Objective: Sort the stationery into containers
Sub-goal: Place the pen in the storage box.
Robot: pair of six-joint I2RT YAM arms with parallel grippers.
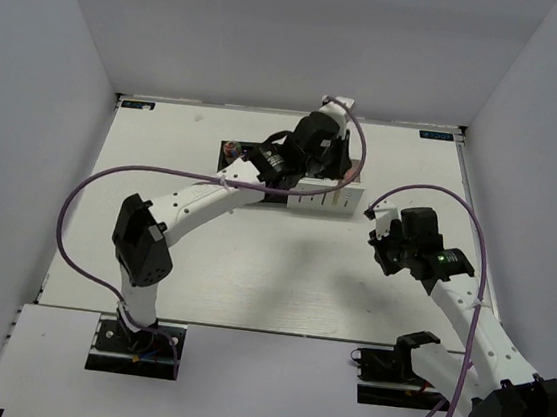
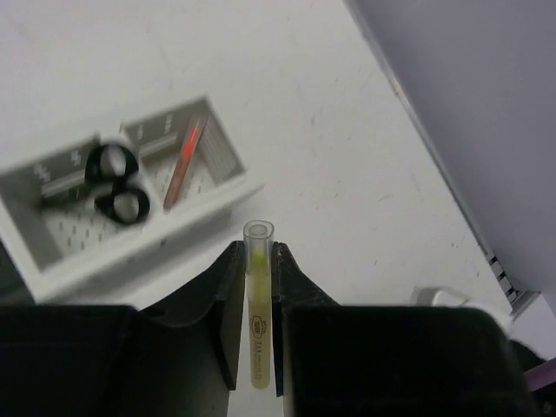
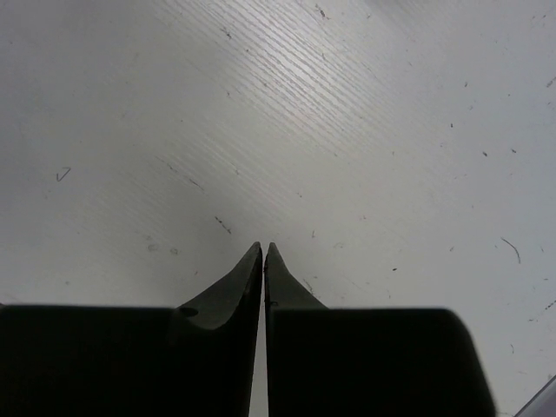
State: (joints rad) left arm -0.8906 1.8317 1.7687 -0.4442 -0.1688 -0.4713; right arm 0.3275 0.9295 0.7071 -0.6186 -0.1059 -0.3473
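Tabletop [image 1: 250, 286] is stretching white and scuffed between plain grey walls [image 1: 278, 37]. Your left gripper [image 2: 258, 261] is pinching a pale stick [image 2: 259, 321] narrowly, just beside the white holders [image 2: 130, 252] that are keeping the scissors [image 2: 120, 181] and a pink stick [image 2: 184, 161]. Your right gripper [image 3: 263, 252] is hovering closed and empty-handed over the tabletop.

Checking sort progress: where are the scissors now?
Left wrist view, left side: scissors sit in a white compartment, next to the one holding the pink stick, beyond the left fingers.
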